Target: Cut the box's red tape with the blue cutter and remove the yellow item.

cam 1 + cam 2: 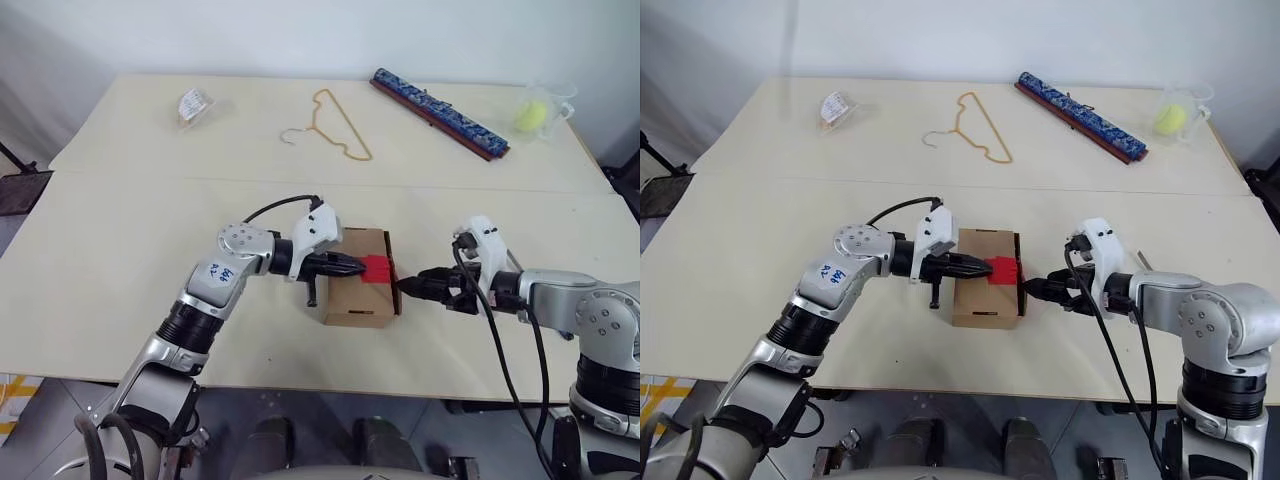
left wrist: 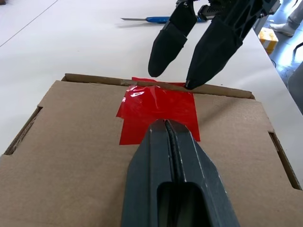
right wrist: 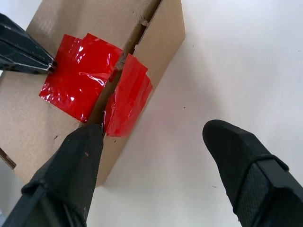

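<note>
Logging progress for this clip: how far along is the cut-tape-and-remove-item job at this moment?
Possibly done: the red tape looks parted along the flap seam, and the blue cutter lies set aside on the table. In hand: the shut left gripper presses on the box top at the tape, while the open right gripper has a fingertip at the flap edge. Left: lifting the flap and taking out the yellow item.

gold hanger (image 1: 335, 125), patterned bar (image 1: 438, 112), cup (with ball) (image 1: 541, 109), packet (image 1: 194, 105) on table (image 1: 120, 230).
</note>
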Tool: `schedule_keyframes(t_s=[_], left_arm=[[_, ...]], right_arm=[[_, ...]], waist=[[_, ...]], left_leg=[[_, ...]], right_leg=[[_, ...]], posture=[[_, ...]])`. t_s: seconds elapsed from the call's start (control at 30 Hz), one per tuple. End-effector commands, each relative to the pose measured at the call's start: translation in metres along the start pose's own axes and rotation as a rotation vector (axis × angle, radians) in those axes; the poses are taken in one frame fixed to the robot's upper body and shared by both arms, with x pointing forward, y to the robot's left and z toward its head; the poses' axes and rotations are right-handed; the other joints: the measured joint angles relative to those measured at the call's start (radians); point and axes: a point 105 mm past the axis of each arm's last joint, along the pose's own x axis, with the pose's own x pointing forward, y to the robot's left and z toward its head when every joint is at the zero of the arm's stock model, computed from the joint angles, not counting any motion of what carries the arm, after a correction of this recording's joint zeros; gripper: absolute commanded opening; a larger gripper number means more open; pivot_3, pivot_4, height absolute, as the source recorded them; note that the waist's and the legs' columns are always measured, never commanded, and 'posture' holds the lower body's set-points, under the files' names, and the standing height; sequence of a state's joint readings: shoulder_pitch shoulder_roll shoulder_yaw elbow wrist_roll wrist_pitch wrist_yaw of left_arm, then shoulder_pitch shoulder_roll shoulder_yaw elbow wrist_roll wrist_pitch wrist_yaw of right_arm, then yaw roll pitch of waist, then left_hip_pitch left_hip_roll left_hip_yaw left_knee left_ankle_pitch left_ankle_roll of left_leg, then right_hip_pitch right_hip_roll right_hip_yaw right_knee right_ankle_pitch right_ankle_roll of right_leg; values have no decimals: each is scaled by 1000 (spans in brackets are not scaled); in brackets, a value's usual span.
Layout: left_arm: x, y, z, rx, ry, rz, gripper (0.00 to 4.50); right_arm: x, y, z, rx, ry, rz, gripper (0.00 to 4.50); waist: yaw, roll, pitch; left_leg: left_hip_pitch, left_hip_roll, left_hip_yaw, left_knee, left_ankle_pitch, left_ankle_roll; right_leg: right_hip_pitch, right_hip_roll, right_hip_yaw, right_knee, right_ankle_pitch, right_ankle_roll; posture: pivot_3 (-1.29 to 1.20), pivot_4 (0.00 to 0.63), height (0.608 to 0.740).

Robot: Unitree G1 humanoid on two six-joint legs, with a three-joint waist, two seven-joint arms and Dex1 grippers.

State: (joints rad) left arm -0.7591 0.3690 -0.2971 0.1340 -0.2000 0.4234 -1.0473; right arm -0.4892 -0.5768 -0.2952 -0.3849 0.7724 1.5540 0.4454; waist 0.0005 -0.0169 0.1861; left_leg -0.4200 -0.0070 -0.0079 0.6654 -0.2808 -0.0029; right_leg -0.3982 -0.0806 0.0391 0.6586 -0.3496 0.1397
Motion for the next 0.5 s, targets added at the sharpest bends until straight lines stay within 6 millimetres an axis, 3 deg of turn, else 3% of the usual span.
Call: schedule_keyframes(t_s=[0.03,0.5], left_arm=[[4,-8,-15,-31,45,-34,0],[6,-10,-13,-31,39,-32,0]], right_arm=[[-3,-8,0,-8,4,-63,3660],[11,4,25,-303,69,-233,3660]], waist=[[0,0,0],[-2,0,0]], left_leg=[[0,0,0,0,0,0],[3,0,0,0,0,2]], right_leg=[[0,0,0,0,0,0],[1,-1,0,-1,0,0]], posture=[[0,150,740],[0,150,740]])
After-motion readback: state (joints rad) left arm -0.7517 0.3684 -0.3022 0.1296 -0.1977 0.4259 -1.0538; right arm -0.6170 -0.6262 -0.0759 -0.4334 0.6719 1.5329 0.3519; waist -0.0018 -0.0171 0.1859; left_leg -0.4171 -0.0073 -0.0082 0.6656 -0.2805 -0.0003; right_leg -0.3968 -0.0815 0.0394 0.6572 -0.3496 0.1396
